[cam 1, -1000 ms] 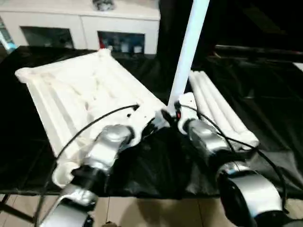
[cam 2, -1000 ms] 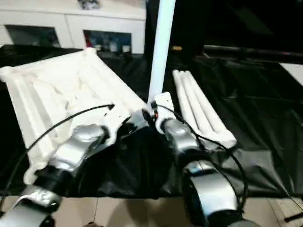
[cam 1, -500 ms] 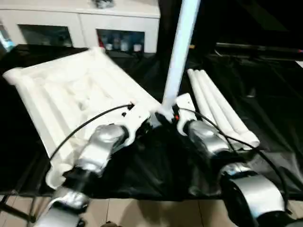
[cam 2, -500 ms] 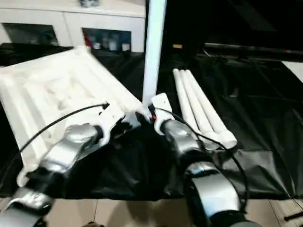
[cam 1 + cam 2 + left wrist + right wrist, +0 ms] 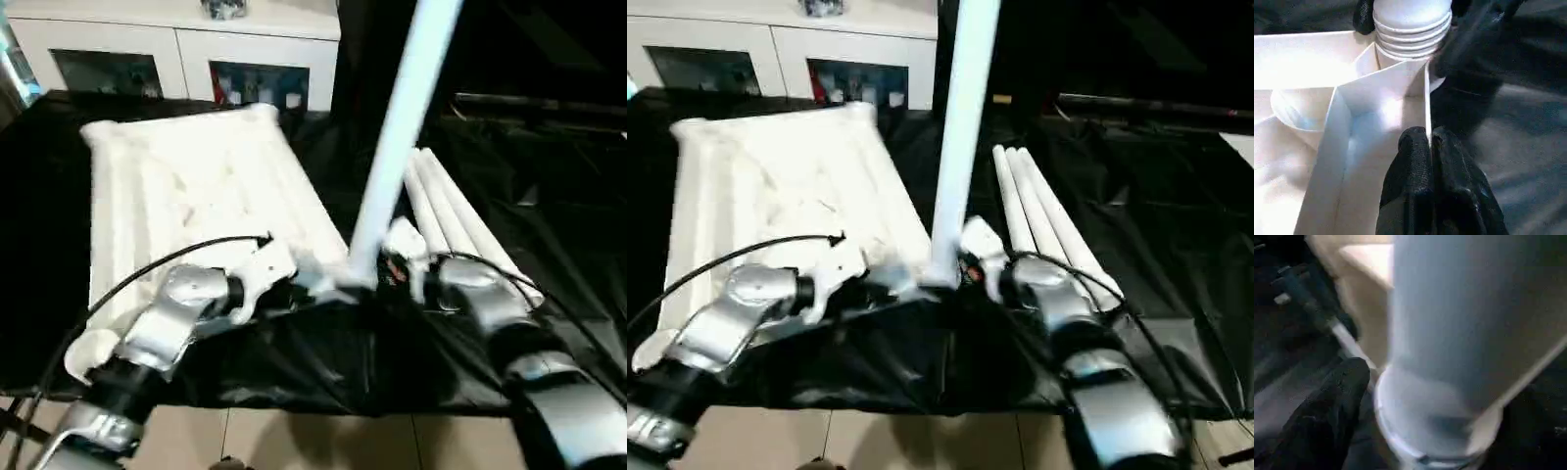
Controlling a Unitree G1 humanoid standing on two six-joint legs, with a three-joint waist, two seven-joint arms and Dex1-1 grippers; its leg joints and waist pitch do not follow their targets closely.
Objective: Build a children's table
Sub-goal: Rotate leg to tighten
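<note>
While standing upright in a corner socket, leg [image 5: 392, 166] rises past frame top, left gripper [image 5: 1429, 147] pinches tabletop [image 5: 196, 186] rib, right gripper [image 5: 392, 266] spread around leg's base, tips blurred.

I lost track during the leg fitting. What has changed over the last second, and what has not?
The tabletop has swung round on the black-draped table, its far end now squarer to the robot, and the upright leg in its near corner socket now leans right. The left gripper stays pinched on a rib beside that socket, and the right gripper stays at the leg's base. The three spare legs lie as before.
</note>
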